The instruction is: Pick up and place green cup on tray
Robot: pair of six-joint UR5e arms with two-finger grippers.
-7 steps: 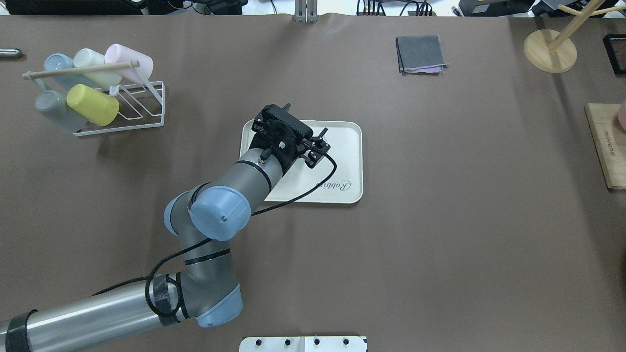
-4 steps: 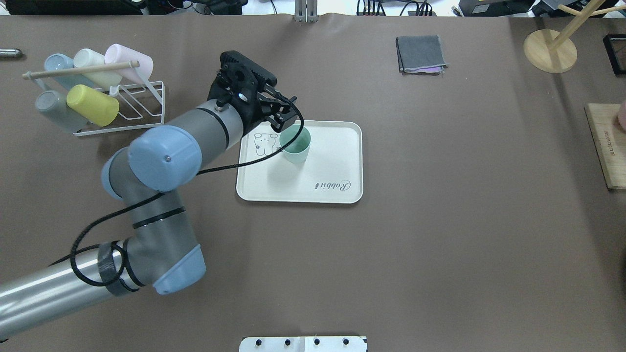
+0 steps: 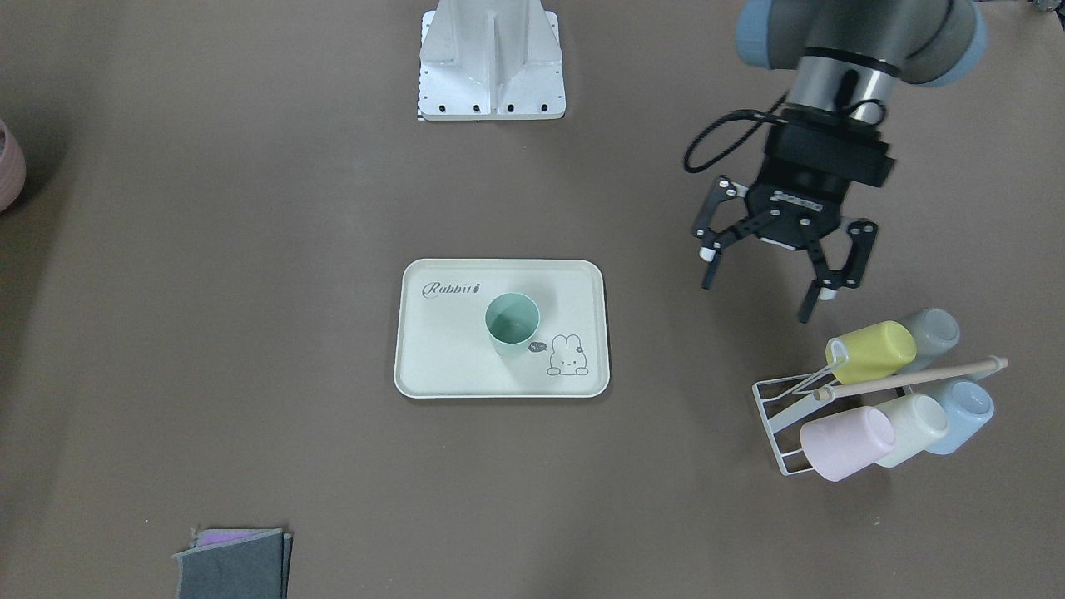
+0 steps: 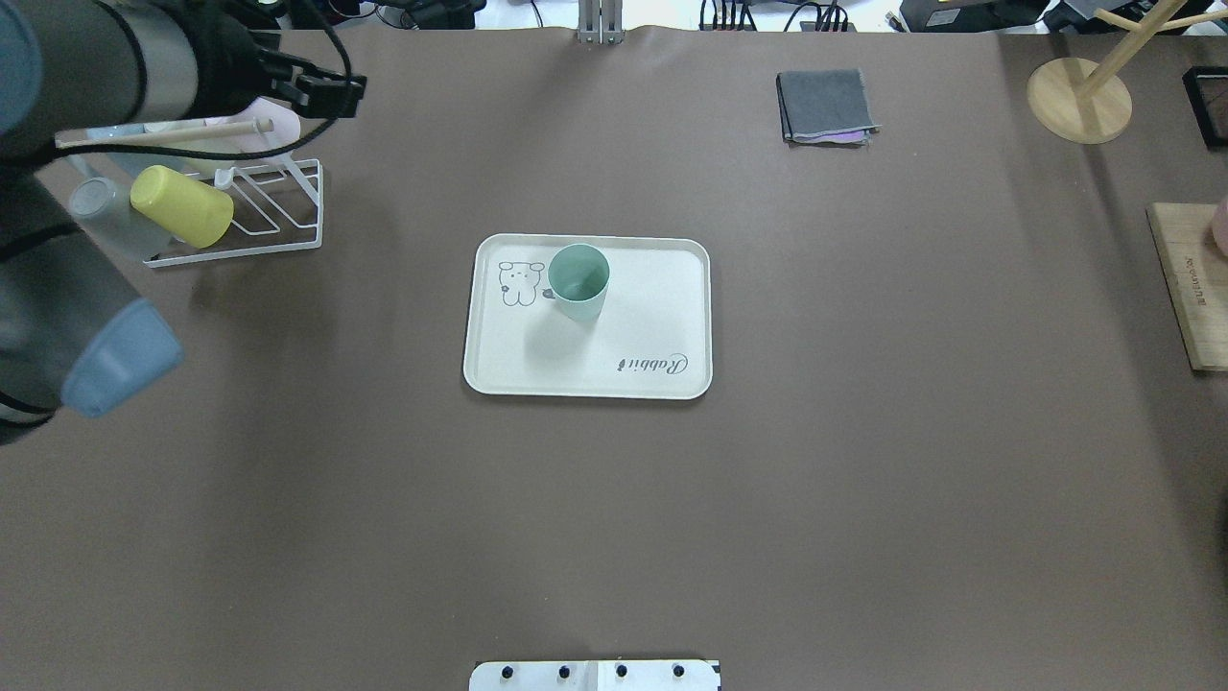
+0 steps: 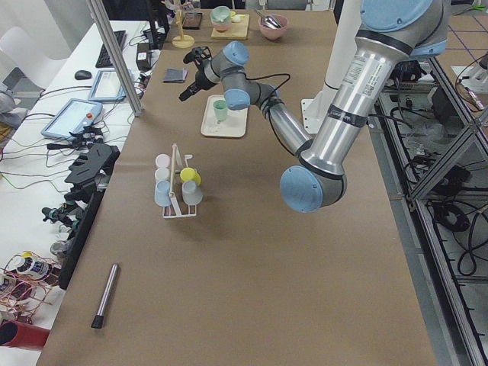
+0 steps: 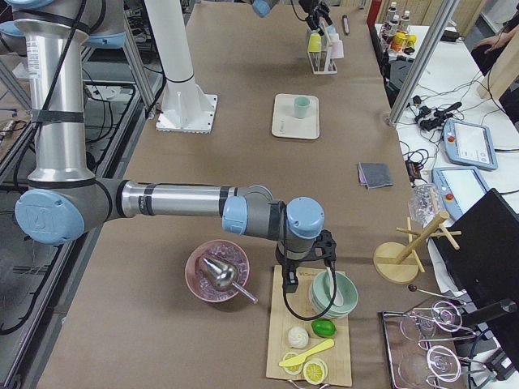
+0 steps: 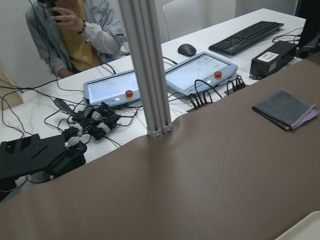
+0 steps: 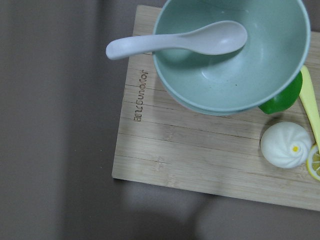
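The green cup [image 4: 578, 280] stands upright on the cream tray [image 4: 537, 355], beside the bunny drawing. It also shows in the front view [image 3: 512, 323] on the tray [image 3: 441, 366]. My left gripper [image 3: 761, 291] is open and empty, raised well off to the side of the tray, close to the cup rack. In the overhead view it [image 4: 326, 91] hangs over the rack's top end. My right gripper [image 6: 292, 279] shows only in the right side view, over a wooden board, and it is open.
A white wire rack [image 4: 278, 211] holds several cups, among them a yellow-green one [image 4: 182, 204]. A folded grey cloth [image 4: 825, 106] lies at the far side. A wooden stand [image 4: 1079, 101] and a wooden board [image 4: 1190, 288] with a mint bowl [image 8: 235, 65] are at the right end.
My left gripper was over the tray, then stood open beside the green cup. It has since drawn away to the left, up over the rack. The cup stays on the tray.
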